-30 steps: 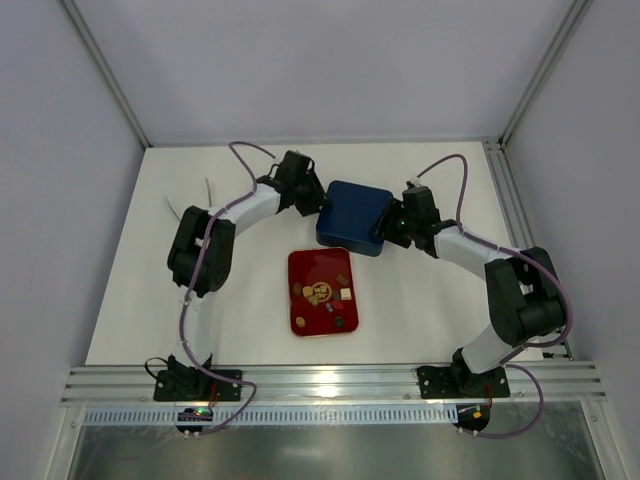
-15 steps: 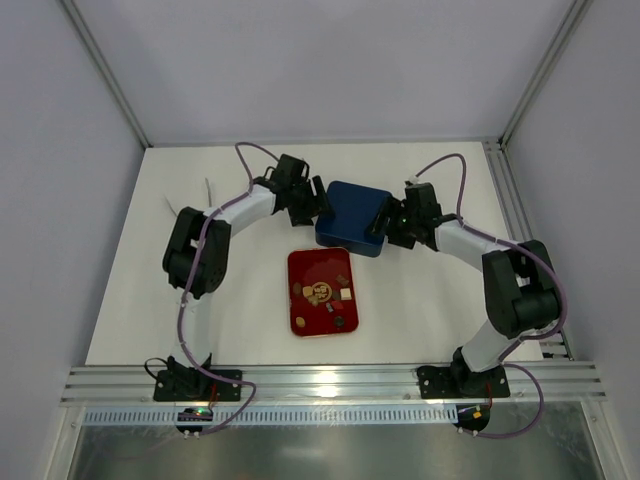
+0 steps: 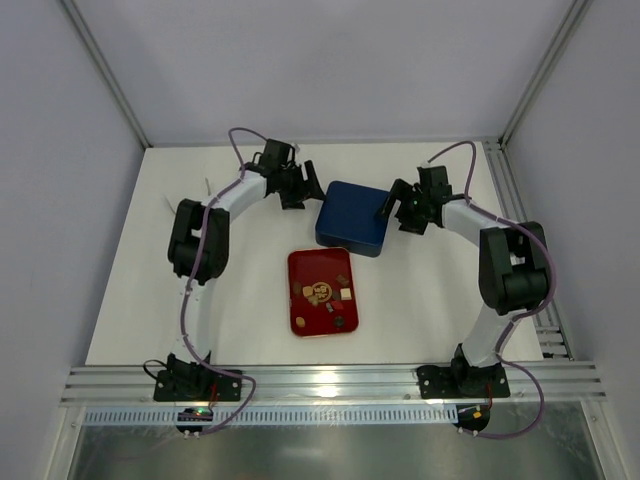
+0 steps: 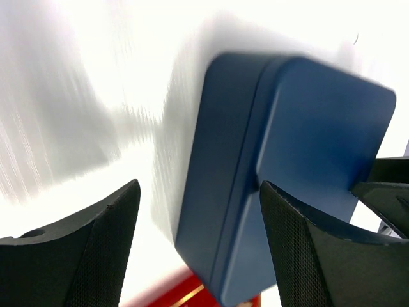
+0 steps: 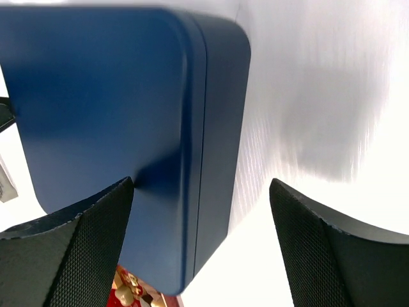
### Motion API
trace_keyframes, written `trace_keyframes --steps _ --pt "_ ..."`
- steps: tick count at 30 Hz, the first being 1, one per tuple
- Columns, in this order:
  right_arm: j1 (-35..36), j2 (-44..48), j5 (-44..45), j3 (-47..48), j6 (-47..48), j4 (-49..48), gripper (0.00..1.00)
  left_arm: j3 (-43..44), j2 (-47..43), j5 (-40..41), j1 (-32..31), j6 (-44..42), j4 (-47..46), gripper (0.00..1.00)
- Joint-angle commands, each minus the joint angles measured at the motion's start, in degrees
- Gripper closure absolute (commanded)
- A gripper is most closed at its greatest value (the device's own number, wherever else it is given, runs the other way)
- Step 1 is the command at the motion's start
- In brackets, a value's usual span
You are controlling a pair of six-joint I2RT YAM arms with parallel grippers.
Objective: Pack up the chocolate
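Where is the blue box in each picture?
Top external: the dark blue box sits mid-table, just beyond the red tray.
Left wrist: the box fills the middle and right; the tray peeks in at the bottom edge.
Right wrist: the box fills the upper left; the tray shows at the bottom.
Shared landmark: the red tray.

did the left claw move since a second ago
Yes. The left claw has pulled back from the blue box, up and left toward the back wall; the box itself stays put.
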State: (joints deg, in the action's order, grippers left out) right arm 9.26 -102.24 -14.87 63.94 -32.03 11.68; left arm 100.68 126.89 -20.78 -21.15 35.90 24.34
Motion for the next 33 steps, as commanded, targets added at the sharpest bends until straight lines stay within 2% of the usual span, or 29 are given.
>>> trace_keyframes --steps 1,9,18,24,33 --pt "-0.4 -2.0 -0.8 4.4 0.0 0.2 0.13 6.3 3.4 -3.0 0.4 -2.4 -1.7 0.26" --pt "-0.8 -8.7 -1.7 10.5 -2.0 -0.2 0.2 13.0 10.0 -4.2 0.6 -0.9 -1.7 0.26" --pt "-0.9 -13.2 -1.9 13.9 -2.9 -0.2 0.24 12.4 13.6 -2.8 0.2 4.3 -2.2 0.3" --pt "-0.7 -15.4 -1.5 15.4 -2.8 0.9 0.26 7.2 13.0 2.9 -0.8 7.6 -2.0 0.36" --pt "0.1 -19.0 0.4 19.0 -2.2 4.6 0.33 6.2 15.0 12.0 -4.6 11.3 5.3 0.46"
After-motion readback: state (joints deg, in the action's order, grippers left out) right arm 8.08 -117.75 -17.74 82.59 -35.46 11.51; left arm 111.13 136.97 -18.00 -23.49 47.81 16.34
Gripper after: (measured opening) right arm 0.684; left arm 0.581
